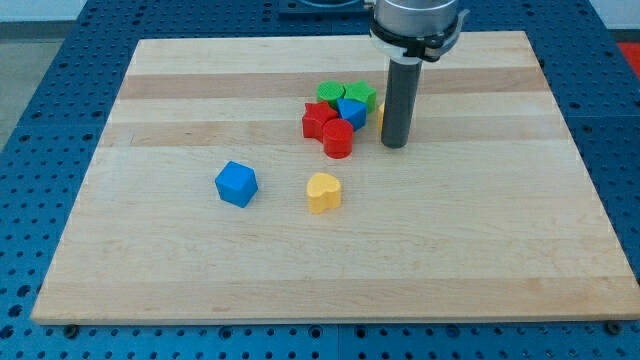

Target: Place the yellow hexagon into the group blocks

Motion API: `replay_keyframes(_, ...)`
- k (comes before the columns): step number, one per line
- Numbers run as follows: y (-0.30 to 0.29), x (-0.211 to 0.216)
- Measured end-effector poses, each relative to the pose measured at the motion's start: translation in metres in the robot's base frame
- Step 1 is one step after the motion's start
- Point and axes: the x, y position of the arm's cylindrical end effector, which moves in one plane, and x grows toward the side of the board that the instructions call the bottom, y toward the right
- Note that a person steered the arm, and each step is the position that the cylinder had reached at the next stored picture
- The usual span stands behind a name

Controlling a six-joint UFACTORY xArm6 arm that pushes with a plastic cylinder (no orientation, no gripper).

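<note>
my tip (394, 145) stands on the wooden board (200, 260) in the upper middle of the frame, right of centre, the dark rod rising straight up to the silver arm body at the top edge. there is no gripper here, only the rod, and it has hold of nothing.

touching the rod's left side, a thin strip of yellow (380, 113) peeks out; this seems to be the yellow hexagon, but its shape cannot be made out because the rod hides most of it. it lies at the right edge of the cluster.

just left of that sits the cluster itself: a green block (361, 95) and a second green block (331, 94) along the top, a blue block (351, 112) pressed in below them, a red star-like block (318, 120) on the left and a red cylinder (338, 139) at the lower end. they all touch or nearly touch one another.

well apart from the cluster, toward the frame's lower middle, a yellow heart (323, 192) lies alone. left of it, also alone, is a blue cube (236, 184).

the board rests on a blue perforated bench (40, 60).
</note>
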Motion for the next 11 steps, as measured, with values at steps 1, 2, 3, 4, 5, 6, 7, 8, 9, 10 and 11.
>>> replay_keyframes(1, 0.000, -0.002)
replay_keyframes(2, 0.008, -0.002)
replay_keyframes(3, 0.032, -0.002)
replay_keyframes(4, 0.057, -0.002)
replay_keyframes(5, 0.064, -0.016)
replay_keyframes(6, 0.064, -0.038)
replay_keyframes(7, 0.064, -0.039)
replay_keyframes(8, 0.064, -0.031)
replay_keyframes(9, 0.059, -0.022)
replay_keyframes(10, 0.046, -0.022)
replay_keyframes(11, 0.038, -0.025)
